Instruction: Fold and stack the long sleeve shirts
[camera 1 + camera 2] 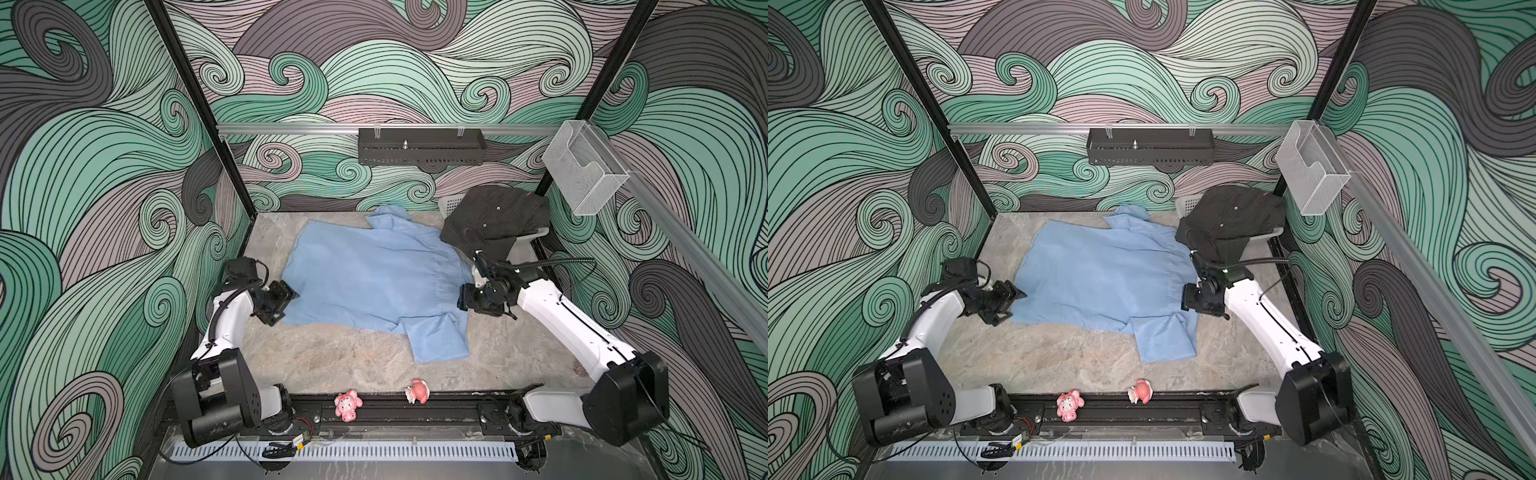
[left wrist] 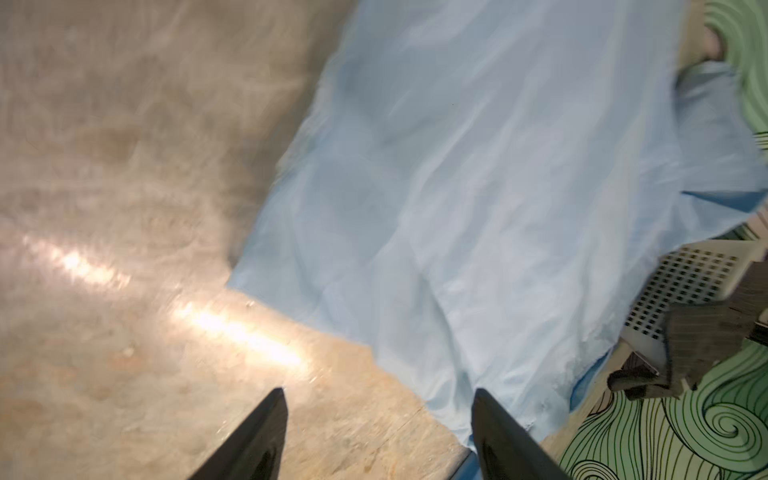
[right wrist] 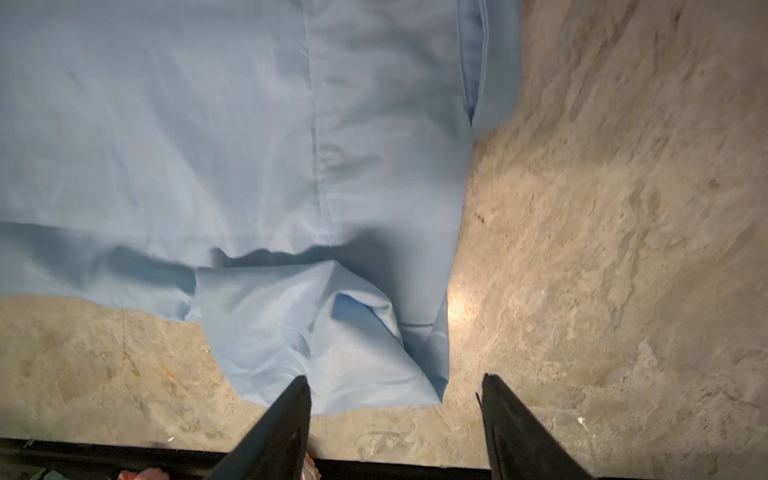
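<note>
The light blue shirt (image 1: 374, 278) (image 1: 1100, 274) lies spread on the stone table, collar toward the right, with one sleeve folded down toward the front (image 1: 436, 340). The dark pinstriped shirt (image 1: 494, 220) (image 1: 1233, 212) is heaped on a white basket at the back right. At the blue shirt's left edge my left gripper (image 1: 289, 296) (image 2: 378, 395) is open; one finger (image 2: 498, 436) overlaps the cloth edge, with nothing between the fingers. My right gripper (image 1: 462, 297) (image 3: 395, 379) hovers open at the shirt's right edge, looking down on the folded sleeve (image 3: 324, 340), holding nothing.
The white perforated basket (image 1: 451, 205) under the dark shirt stands in the back right corner. Two pink toys (image 1: 348, 405) (image 1: 417, 390) sit on the black front rail. A black tray (image 1: 419, 146) and a clear box (image 1: 582, 174) hang on the walls' rails.
</note>
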